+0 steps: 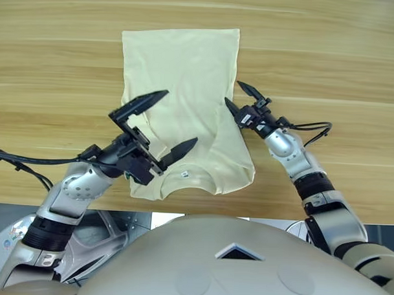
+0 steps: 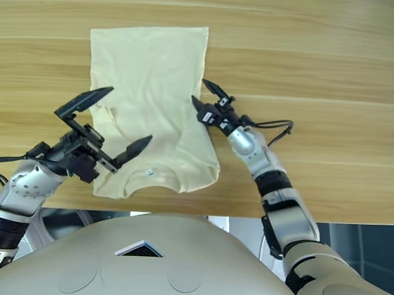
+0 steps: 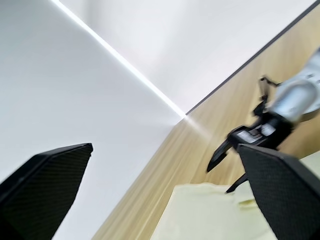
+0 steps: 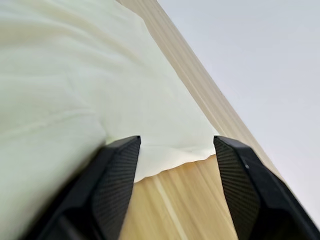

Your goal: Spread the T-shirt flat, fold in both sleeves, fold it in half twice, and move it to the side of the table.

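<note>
Partly, the left tool overlaps and hides the T-shirt.

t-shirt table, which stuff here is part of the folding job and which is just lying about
Job:
T-shirt, pale yellow, lying on the table
left gripper, open over its collar end
right gripper, open at its right edge
wooden table

Just there:
white wall beyond the table
</note>
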Robot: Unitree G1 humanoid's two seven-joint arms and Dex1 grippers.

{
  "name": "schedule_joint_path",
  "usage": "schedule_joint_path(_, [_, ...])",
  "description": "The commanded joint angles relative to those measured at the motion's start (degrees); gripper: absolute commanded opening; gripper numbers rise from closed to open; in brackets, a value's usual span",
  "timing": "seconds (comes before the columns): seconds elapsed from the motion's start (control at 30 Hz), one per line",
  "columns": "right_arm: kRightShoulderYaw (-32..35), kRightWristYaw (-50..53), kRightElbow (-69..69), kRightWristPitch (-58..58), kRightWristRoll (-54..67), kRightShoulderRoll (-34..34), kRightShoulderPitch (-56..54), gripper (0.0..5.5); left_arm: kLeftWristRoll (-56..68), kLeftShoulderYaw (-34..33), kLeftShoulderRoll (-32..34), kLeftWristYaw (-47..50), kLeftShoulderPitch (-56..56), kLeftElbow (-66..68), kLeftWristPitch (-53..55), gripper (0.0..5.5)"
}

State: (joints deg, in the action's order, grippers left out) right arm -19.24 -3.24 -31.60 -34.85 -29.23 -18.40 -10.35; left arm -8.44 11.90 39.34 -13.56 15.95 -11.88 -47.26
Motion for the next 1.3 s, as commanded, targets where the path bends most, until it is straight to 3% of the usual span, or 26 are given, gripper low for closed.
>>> schedule_joint_path(0.03, [1.04, 2.23, 4.67, 2.93, -2.11, -1.31, 0.32, 2.71, 1.73, -2.03, -3.98, 1.26, -1.77, 7.04, -0.24, 5.40])
schedule_joint_path(0.33, [7.81, 7.21, 7.98, 6.08, -0.69, -5.09, -4.30, 2.71, 1.61, -5.95, -8.72, 1.33, -4.51, 16.00, -1.18, 5.40])
schedule_joint_path(0.53, [3.83, 5.35, 1.72, 4.58, -0.89, -2.02, -9.37, 2.71, -0.04, -8.80, -11.63, 4.01, -7.55, 19.93, -0.57, 5.40])
schedule_joint_path(0.7, [7.48, 5.17, 3.11, 2.69, 4.72, -3.45, -6.70, 3.58, 3.52, -17.33, -13.21, 9.49, -9.86, 27.36, 1.62, 5.40])
schedule_joint_path(0.87, [12.49, 3.87, 8.47, 0.95, 9.92, -6.82, -0.79, 4.37, 6.93, -16.87, -14.67, 6.89, -9.86, 34.05, -0.84, 5.40])
schedule_joint_path(1.1, [12.96, 0.91, 14.47, -0.61, 12.28, -7.57, 3.99, 4.39, 13.89, -8.72, -17.55, -6.63, -6.50, 34.56, -2.90, 4.36])
schedule_joint_path(1.3, [13.47, -5.24, 12.25, -7.82, 13.59, -14.85, 8.24, 4.39, 18.01, -11.27, -16.61, -8.36, -0.95, 25.56, -2.47, 3.57])
